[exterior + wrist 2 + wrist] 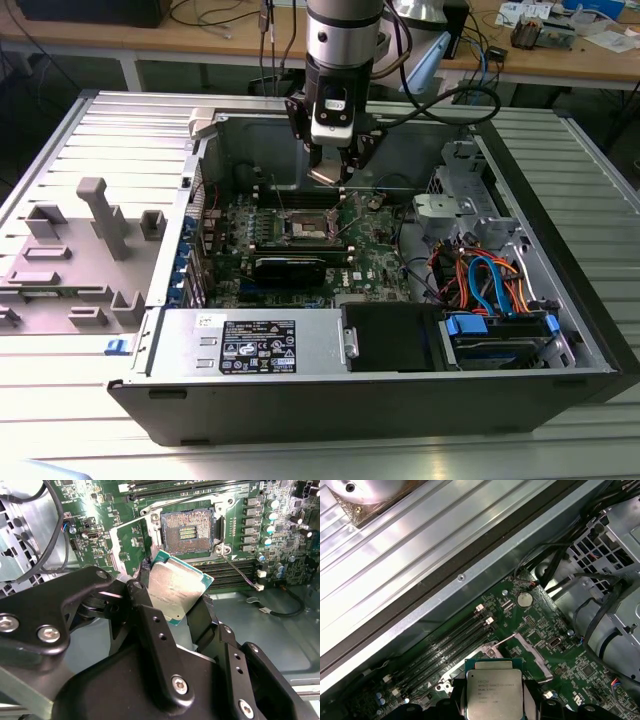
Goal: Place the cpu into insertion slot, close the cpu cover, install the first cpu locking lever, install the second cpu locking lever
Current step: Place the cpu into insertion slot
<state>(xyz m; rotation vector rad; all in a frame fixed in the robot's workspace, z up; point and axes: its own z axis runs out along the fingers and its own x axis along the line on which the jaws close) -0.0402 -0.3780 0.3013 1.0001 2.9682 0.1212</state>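
Over the motherboard (530, 630), clear of the insertion slot (187, 530), hand (335, 172) clamped edgewise on the cpu (494, 695).

Exterior view: set high and well back from the gripper (335, 172), outside the open case (400, 402). It looks down at a slant and takes in the whole case.

Second wrist view: close behind the gripper (175, 611). It faces along the gripper, past the cpu (175, 587), to the slot (189, 530) just beyond.

First wrist view: close on the gripper's (494, 705) other side. It faces out over the board (545, 625) to the case wall and the worktop (420, 540).

Shared: both wrist views take in the cpu and the board. The exterior view shares the board and slot (303, 228).
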